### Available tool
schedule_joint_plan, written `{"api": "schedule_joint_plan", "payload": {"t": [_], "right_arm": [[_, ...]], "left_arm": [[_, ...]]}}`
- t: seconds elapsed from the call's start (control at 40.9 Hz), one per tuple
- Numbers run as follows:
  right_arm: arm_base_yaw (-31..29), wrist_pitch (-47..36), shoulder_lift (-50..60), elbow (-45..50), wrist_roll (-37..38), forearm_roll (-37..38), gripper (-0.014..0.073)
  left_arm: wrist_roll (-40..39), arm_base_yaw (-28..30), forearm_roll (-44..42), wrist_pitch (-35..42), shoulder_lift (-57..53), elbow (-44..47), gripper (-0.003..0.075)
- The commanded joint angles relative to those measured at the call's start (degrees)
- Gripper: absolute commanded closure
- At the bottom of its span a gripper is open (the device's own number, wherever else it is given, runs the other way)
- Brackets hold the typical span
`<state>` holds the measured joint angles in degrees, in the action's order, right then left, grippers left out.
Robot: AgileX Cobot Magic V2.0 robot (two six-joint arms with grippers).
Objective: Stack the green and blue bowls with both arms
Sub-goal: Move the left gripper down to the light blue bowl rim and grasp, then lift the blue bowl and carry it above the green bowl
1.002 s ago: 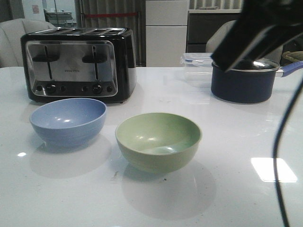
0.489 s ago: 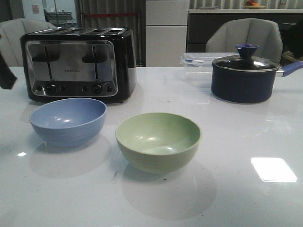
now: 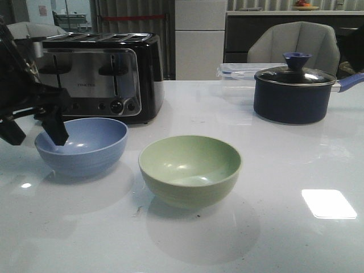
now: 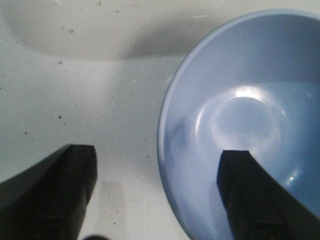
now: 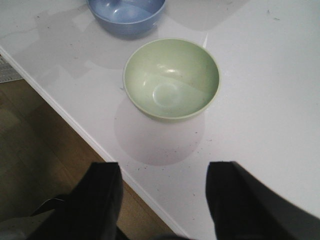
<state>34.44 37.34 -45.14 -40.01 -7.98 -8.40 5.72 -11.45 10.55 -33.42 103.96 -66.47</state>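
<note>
The pale blue bowl stands on the white table in front of the toaster. The pale green bowl stands to its right, apart from it. My left gripper is open at the blue bowl's left rim. In the left wrist view one finger is over the inside of the blue bowl and the other is outside it, so the left gripper straddles the rim without closing. My right gripper is open and empty, high above the table's front edge, with the green bowl and the blue bowl beyond it. It does not show in the front view.
A black and steel toaster stands right behind the blue bowl. A dark navy lidded pot and a clear plastic box stand at the back right. The table's front edge borders the wooden floor.
My left gripper has come in from the left and down to the blue bowl's left rim. The right arm, at the top right a second ago, has left the front view. The bowls have not moved.
</note>
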Motion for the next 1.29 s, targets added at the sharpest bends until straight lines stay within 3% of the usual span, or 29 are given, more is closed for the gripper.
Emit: {"api": "schedule_joint_plan", "payload": {"t": [0.0,0.318,0.635,0.855,1.05,1.27], "right_arm": [[0.1,-3.7,0.5,-1.6,-0.6,-0.6,0.0109],[0.1,-3.7,0.5,-1.6,-0.6,-0.6,0.0109],[0.1,-3.7,0.5,-1.6,-0.6,-0.6,0.0109],[0.1,-3.7,0.5,-1.6,-0.6,-0.6,0.0109],[0.1,-3.7,0.5,-1.6,-0.6,-0.6,0.0109],[0.1,-3.7,0.5,-1.6,-0.6,-0.6,0.0109]], "left_arm": [[-0.1,-0.4,1.7,2.6,-0.8,-2.7,0.0339],[-0.1,-0.4,2.3,2.1,-0.8,-2.8,0.0632],[0.0,-1.1,5.7,-5.8,-8.8,-7.5,0.0627],[0.0,-8.2,5.9,-13.0,-11.9,-12.5,0.0627],[0.0,-17.2,6.3,-11.2,-11.4,-12.9,0.0627],[0.0,-22.1,6.1,-6.4,-8.0,-13.0,0.0627]]}}
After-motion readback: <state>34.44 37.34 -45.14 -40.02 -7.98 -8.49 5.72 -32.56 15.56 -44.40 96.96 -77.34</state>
